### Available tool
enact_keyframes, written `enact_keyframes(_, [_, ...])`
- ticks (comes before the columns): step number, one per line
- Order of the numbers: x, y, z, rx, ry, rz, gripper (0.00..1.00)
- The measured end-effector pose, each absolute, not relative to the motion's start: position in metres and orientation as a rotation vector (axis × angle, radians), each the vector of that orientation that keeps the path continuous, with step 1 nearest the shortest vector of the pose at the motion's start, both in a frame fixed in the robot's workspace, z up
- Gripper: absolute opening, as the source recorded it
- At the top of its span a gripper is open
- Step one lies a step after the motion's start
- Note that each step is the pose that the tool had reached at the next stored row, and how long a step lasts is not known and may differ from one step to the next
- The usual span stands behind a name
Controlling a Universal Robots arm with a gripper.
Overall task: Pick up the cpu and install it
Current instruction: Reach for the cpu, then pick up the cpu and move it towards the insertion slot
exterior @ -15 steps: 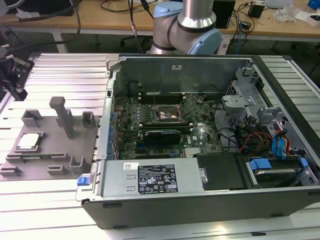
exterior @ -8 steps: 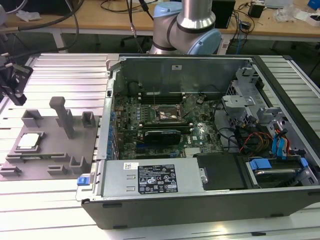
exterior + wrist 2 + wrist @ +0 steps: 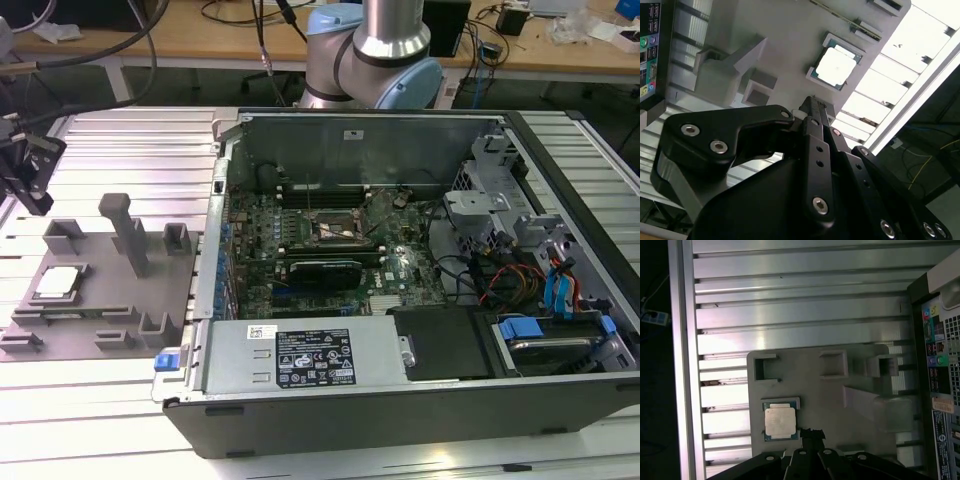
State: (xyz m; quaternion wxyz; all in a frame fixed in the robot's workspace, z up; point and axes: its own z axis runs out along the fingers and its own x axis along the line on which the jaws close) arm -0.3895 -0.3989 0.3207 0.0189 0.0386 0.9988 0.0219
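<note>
The cpu [image 3: 58, 283] is a small square chip with a pale silvery top. It lies flat in a recess of the grey fixture plate [image 3: 110, 300] at the exterior view's left, outside the computer case. It also shows in both wrist views, as cpu [image 3: 836, 67] and cpu [image 3: 780, 421]. My black gripper [image 3: 36, 203] hangs in the air above the plate's far left side, apart from the chip. In both wrist views the gripper [image 3: 810, 433] has its fingers [image 3: 812, 107] drawn together with nothing between them. The motherboard's socket [image 3: 338, 232] sits inside the open case.
The open computer case [image 3: 400, 400] lies on the ribbed aluminium table [image 3: 100, 400], at the exterior view's right of the plate. A long black expansion card [image 3: 322, 270] sits below the socket. Grey upright posts [image 3: 128, 232] rise from the fixture plate near the chip.
</note>
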Motion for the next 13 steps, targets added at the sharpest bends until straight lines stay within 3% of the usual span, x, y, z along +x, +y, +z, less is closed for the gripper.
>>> enact_keyframes(13, [-0.3936, -0.3988, 0.3163, 0.12, 3.101, 0.068, 0.11])
